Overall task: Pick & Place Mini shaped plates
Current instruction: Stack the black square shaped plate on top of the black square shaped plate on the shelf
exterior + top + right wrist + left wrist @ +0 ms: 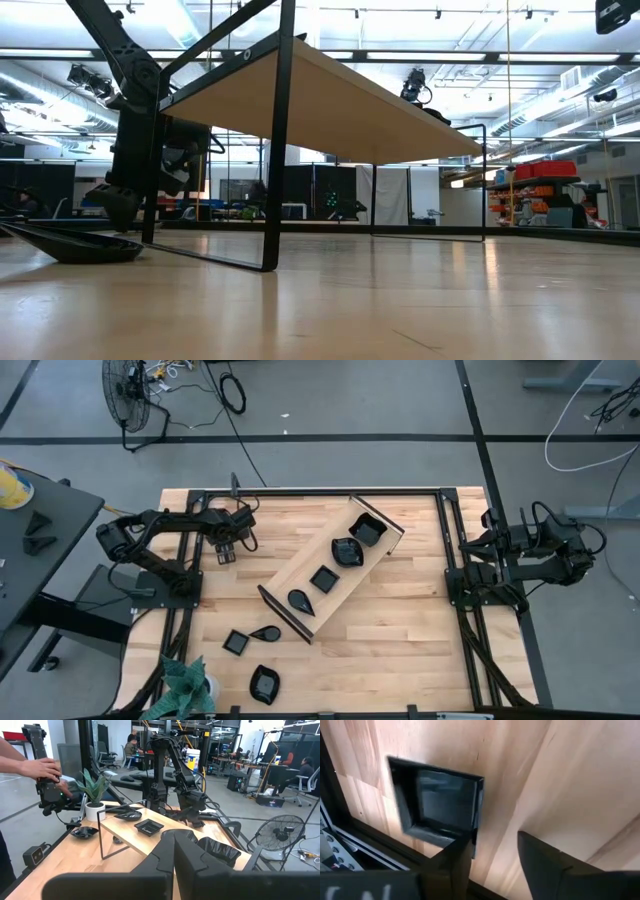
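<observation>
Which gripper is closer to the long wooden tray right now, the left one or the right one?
The left. The left gripper hovers just off the wooden tray beyond its long side, over a square black plate. The right gripper waits folded at the table's right edge, shut.

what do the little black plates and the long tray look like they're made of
Mini shaped plates: probably glazed ceramic or hard plastic; the square one shows glossy black reflections. Tray: pale wood with visible grain and dark end pieces, matte.

- High view looks straight down on the surface.
- Low view sits level, by a plate.
- Wrist views: left close above, right looks across; both share the surface.
</observation>
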Robot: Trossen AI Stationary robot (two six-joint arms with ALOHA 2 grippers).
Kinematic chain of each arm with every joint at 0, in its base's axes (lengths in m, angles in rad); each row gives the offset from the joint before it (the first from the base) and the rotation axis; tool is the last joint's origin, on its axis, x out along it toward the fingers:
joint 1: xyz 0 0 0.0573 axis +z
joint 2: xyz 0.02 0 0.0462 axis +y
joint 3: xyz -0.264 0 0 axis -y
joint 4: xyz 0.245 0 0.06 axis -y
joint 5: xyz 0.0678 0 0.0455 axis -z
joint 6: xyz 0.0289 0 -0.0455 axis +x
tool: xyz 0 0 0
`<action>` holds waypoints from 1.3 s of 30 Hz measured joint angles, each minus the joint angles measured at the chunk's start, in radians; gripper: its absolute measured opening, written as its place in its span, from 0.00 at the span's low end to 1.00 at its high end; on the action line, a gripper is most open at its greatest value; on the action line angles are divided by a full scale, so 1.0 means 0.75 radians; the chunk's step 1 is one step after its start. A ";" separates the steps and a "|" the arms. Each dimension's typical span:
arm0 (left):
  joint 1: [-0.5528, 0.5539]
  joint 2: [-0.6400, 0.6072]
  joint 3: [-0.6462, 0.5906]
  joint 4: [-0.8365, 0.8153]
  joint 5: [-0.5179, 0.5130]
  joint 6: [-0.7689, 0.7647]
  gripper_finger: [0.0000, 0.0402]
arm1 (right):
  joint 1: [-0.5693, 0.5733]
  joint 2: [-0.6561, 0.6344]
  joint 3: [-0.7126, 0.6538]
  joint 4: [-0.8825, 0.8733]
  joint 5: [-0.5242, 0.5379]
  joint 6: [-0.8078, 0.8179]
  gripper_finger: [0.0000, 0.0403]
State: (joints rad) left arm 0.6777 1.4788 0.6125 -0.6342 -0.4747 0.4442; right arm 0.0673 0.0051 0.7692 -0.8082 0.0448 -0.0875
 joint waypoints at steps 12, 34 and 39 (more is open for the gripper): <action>0.000 0.001 -0.001 0.001 0.037 0.017 0.10 | 0.000 0.000 0.000 0.000 0.000 0.000 0.03; -0.002 0.001 0.140 -0.177 -0.026 0.052 0.01 | 0.000 0.000 0.000 0.000 0.000 0.000 0.03; -0.002 0.001 0.201 -0.250 -0.035 0.053 0.00 | 0.000 0.000 0.000 0.000 0.000 0.000 0.03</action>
State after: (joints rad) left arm 0.6765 1.4796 0.7635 -0.8220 -0.5007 0.4839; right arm 0.0671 0.0053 0.7693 -0.8082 0.0448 -0.0875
